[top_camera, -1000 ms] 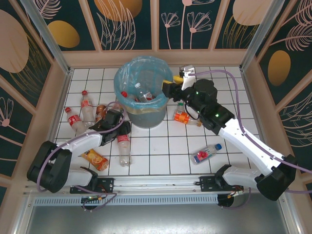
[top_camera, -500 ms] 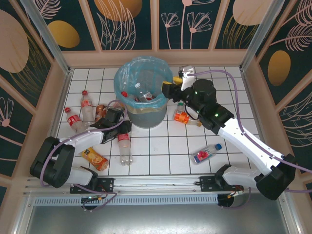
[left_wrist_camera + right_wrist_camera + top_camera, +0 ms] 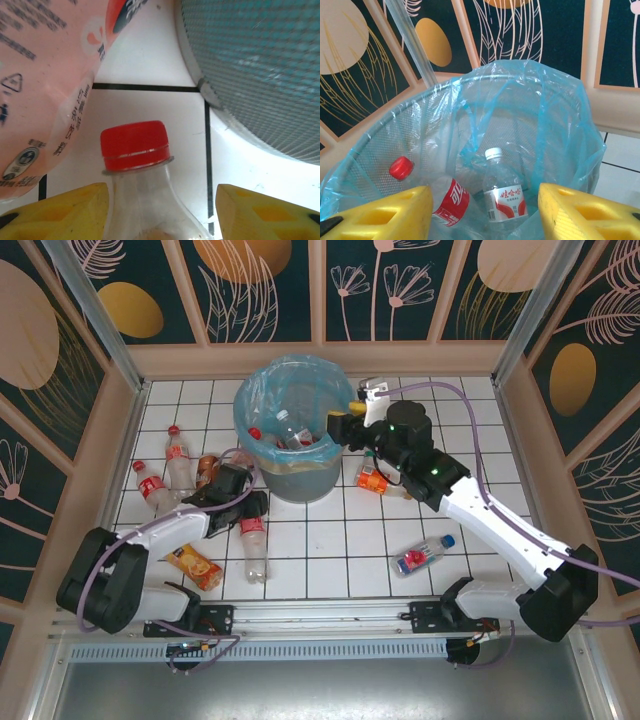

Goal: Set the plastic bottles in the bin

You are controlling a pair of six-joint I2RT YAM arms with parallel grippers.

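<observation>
The bin, grey mesh with a light-blue bag, stands at the back middle with bottles inside. My right gripper hangs open at its right rim. In the right wrist view its yellow fingers frame a red-labelled bottle and a white-capped bottle lying in the bin; nothing is between them. My left gripper is low on the floor, open around the neck of a red-capped bottle; the right finger stands clear of it. That bottle's body points toward me.
More bottles lie on the tiled floor: two red-capped ones at the left, a brownish one, an orange-labelled one, an orange one right of the bin, a blue-capped one. A pink-labelled bottle lies close behind my left gripper.
My right gripper has edged slightly left over the bin's rim. My left gripper has shifted a little back and forth at the red-capped bottle's neck.
</observation>
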